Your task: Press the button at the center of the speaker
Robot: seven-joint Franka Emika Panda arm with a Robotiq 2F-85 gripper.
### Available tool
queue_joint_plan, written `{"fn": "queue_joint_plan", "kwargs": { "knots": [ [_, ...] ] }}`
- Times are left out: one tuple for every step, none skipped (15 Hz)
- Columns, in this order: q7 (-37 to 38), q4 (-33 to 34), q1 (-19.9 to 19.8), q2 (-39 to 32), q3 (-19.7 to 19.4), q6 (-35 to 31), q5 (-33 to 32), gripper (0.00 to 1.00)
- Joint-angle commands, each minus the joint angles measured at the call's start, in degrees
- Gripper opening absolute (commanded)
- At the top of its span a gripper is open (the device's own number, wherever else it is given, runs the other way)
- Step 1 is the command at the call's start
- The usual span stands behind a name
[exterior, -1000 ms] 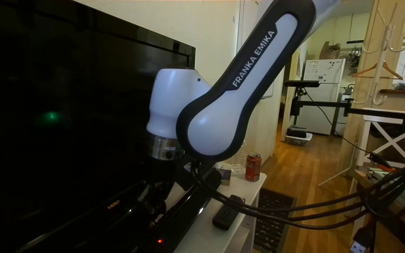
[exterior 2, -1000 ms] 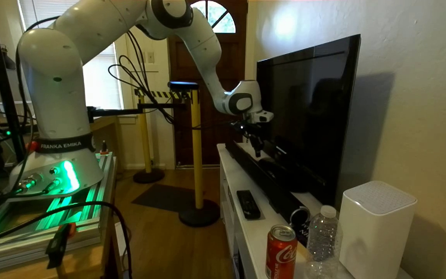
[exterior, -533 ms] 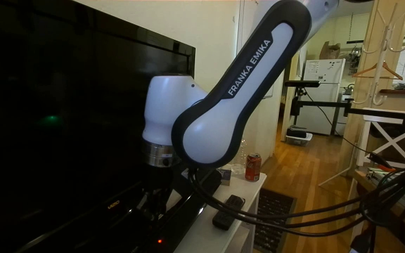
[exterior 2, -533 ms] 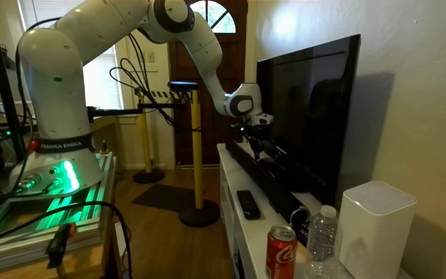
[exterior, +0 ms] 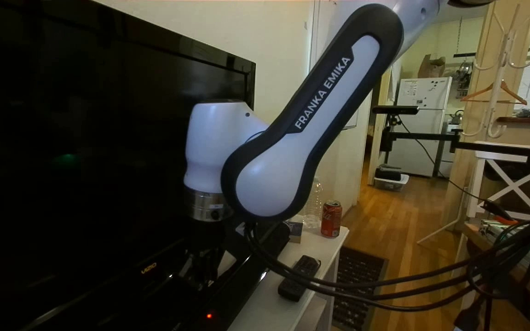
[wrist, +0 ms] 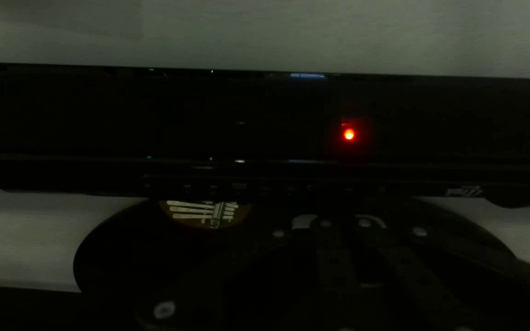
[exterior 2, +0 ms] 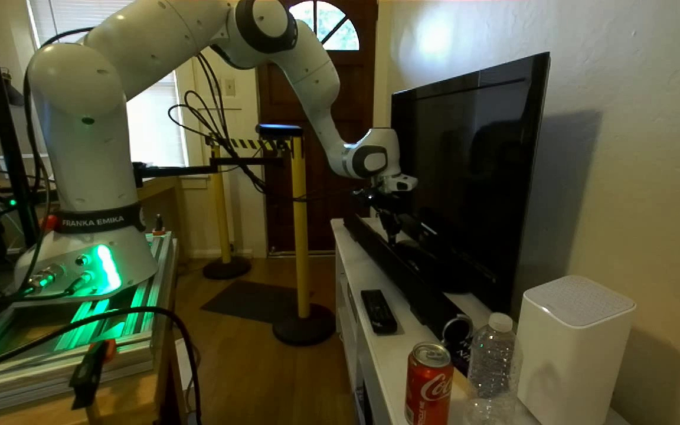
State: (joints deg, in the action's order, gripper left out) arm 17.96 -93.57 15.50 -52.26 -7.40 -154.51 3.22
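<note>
So the approach looks mostly done here, but the press itself can't be confirmed. The speaker (exterior 2: 405, 276), a long black bar, is parked on the white bench (exterior 2: 390, 357) in front of the TV (exterior 2: 464, 165), and the end effector (exterior 2: 392, 241) is held low by the speaker's TV-side edge, somewhere around mid-length. Going by the wrist view, the jaws look closed up together with nothing pinched between them, which should suit a poke. Along that same edge a row of small marks (wrist: 265, 187) can be made out; the button is probably among them, though it's too dark to say which. A red light (wrist: 348, 134) is lit on the speaker, but no press can be read from that. Whether the speaker is being touched can't be told either. Left to be done, presumably: one short push, then backing off.
</note>
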Motion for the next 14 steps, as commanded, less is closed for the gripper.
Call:
{"fn": "queue_joint_plan", "kwargs": {
  "knots": [
    [2.1, 2.7, 0.3, -1.9, -0.4, 1.0, -1.5, 0.01],
    [1.9, 2.9, 0.2, -2.1, -0.3, 1.0, -1.5, 0.02],
    [1.2, 3.3, -0.3, -2.4, 0.1, 1.4, -1.5, 0.01],
    [0.5, 3.9, -0.9, -2.9, 0.9, 2.2, -1.2, 0.02],
    [-0.9, 5.4, -2.0, -4.3, 2.2, 2.8, -0.8, 0.01],
    [-2.4, 6.8, -3.1, -5.4, 3.6, 4.2, -0.4, 0.01],
    [-4.3, 8.2, -4.5, -6.3, 5.3, 6.7, 0.1, 0.01],
    [-5.4, 9.1, -5.2, -6.7, 6.1, 8.5, 0.2, 0.01],
    [-6.0, 10.1, -5.6, -7.0, 6.3, 10.3, 0.0, 0.01],
    [-5.9, 10.5, -5.7, -6.9, 6.0, 11.1, -0.3, 0.01],
    [-5.4, 10.7, -5.7, -6.4, 5.6, 11.3, -0.5, 0.01],
    [-4.2, 10.5, -5.4, -5.5, 4.9, 10.7, -0.8, 0.01],
    [-3.7, 10.1, -5.3, -4.8, 4.6, 9.7, -0.7, 0.01],
    [-3.1, 9.0, -5.2, -3.5, 4.4, 7.9, -0.5, 0.01]
  ]
}}
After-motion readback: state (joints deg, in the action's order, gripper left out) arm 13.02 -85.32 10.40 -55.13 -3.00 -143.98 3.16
